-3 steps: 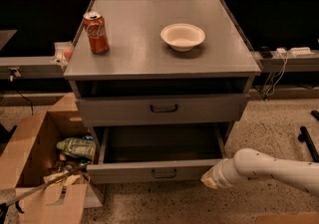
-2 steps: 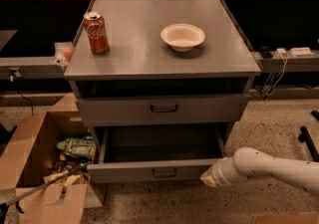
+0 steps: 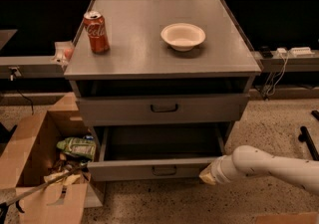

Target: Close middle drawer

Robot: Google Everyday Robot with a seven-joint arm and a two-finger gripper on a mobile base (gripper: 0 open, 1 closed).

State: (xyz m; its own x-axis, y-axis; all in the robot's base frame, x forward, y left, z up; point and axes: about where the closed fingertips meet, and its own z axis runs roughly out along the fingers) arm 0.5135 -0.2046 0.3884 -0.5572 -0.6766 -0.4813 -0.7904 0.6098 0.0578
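Note:
The middle drawer (image 3: 149, 169) is pulled out from the grey cabinet (image 3: 149, 63), and its dark inside looks empty. Its low front panel has a small dark bar handle (image 3: 164, 170). My gripper (image 3: 207, 175) is at the end of the white arm (image 3: 269, 166), which reaches in from the right. It sits at the right end of the drawer's front panel, touching it or nearly so. The top drawer (image 3: 162, 109), with its own handle, sits above and is nearly flush with the cabinet.
A red cola can (image 3: 96, 31) and a white bowl (image 3: 183, 36) stand on the cabinet top. An open cardboard box (image 3: 35, 168) with rubbish stands on the floor to the left of the drawer. Cables (image 3: 279, 68) hang at the right. Speckled floor lies in front.
The arm's end has edged slightly left along the drawer front. The drawer itself has moved slightly inward.

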